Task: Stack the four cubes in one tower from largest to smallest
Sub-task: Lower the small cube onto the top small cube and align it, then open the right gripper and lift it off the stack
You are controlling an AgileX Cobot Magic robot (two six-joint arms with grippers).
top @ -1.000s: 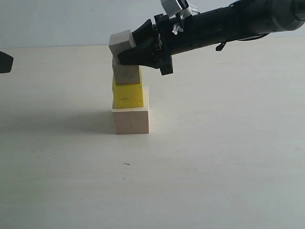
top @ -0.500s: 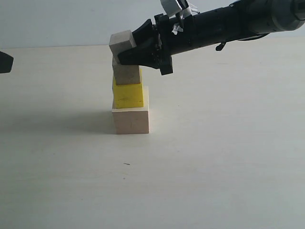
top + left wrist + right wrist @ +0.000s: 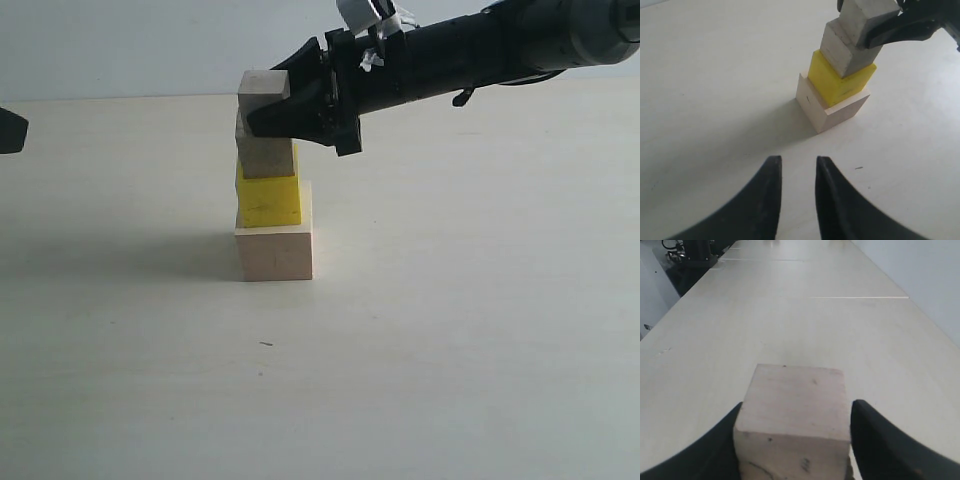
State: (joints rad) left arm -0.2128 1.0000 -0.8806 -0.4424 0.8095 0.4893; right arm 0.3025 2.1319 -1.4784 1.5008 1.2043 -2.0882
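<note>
Exterior view: on the worktop point(image 3: 450, 330), nearer its far edge than its near one, the large pale wood cube point(image 3: 274, 252) carries the yellow cube point(image 3: 268, 200), then a small wood cube point(image 3: 266, 158), then the top wood cube point(image 3: 262, 86), sitting level; the right pincer point(image 3: 262, 116) reaches in around that top one.
Left wrist view: the left pincer point(image 3: 797, 161) hangs narrow and holds nothing, well apart from the 4 stacked cubes.
Right wrist view: the fingers point(image 3: 880, 440) flank the top wood cube; 1 meets its side, the other shows a sliver of gap; parted, not clamping.
</note>
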